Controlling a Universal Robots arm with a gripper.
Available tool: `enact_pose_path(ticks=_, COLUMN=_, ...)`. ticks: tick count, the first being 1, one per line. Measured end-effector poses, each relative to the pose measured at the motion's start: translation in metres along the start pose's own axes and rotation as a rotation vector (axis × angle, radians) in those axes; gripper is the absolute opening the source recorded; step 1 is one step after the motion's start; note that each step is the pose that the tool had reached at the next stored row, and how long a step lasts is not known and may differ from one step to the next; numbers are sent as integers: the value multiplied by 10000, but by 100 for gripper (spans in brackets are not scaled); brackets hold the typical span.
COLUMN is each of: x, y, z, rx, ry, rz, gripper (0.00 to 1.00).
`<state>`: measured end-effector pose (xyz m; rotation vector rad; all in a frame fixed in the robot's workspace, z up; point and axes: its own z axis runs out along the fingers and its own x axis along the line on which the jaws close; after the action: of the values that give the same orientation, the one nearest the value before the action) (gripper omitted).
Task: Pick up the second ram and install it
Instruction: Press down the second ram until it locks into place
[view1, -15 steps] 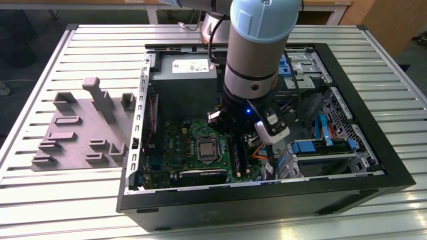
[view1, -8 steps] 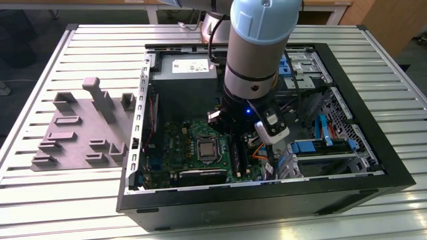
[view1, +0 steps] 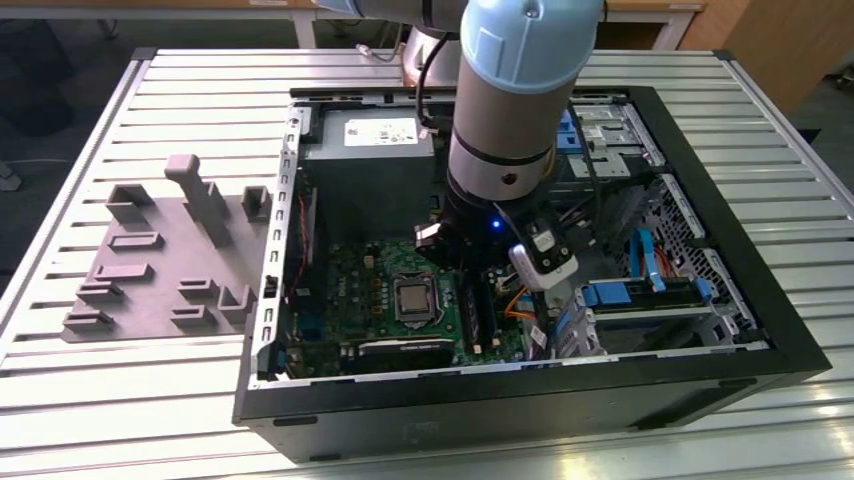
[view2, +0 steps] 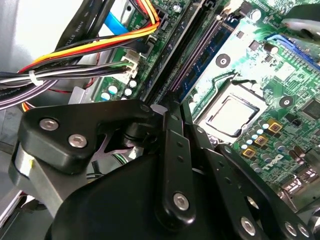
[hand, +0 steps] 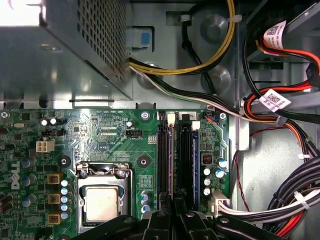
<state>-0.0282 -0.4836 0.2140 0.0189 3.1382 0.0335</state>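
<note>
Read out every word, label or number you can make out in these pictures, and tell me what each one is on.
Nothing here can be quoted; there is print, but none of it reads.
Too small to read: the white label on the power supply.
Blurred: the white cable tags in the first wrist view.
Too small to read: the fine white printing on the motherboard.

A pale blue and silver robot arm (view1: 514, 90) stands nearly vertical in the exterior view, wrist pointing straight down. Its black metal gripper (view2: 172, 150), linkage bars bolted together, hangs below; in both wrist views the bars converge toward a narrow point.
</note>
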Motion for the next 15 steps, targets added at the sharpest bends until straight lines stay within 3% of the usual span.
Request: enact_pose_path(ticks=15, x=-1, y=2, z=8, rx=-2, ry=20, rz=-116, gripper=14)
